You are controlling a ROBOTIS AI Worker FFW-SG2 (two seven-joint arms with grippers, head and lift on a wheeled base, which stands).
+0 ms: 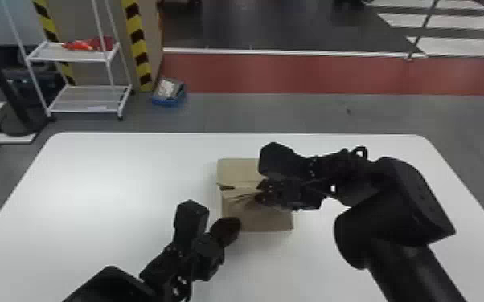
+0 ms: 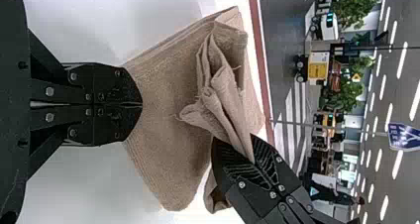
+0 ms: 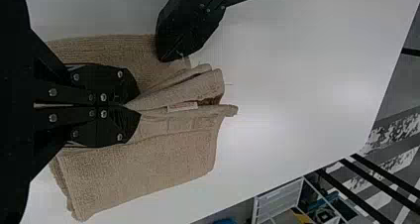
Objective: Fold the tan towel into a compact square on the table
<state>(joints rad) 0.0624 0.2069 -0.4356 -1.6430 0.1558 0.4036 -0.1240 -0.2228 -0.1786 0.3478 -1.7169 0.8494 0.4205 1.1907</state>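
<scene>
Tan towel [image 1: 267, 221] sat around the middle of the table [image 1: 92, 180], left gripper [image 2: 141, 105] closed up at its 7 o'clock corner, right gripper [image 1: 259, 192] pinching a bunched flap [image 3: 183, 92] from 3 o'clock, so probably a late fold that next needed laying flat and smoothing, imo.

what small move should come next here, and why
I'd probably have the right gripper lower its pinched fold and spread it flat before letting go: its fingers are shut on the towel, and that gathered layer bunches up in creases over the flatter layers. The left gripper, fingers shut at the near left corner, might help smooth it.
</scene>
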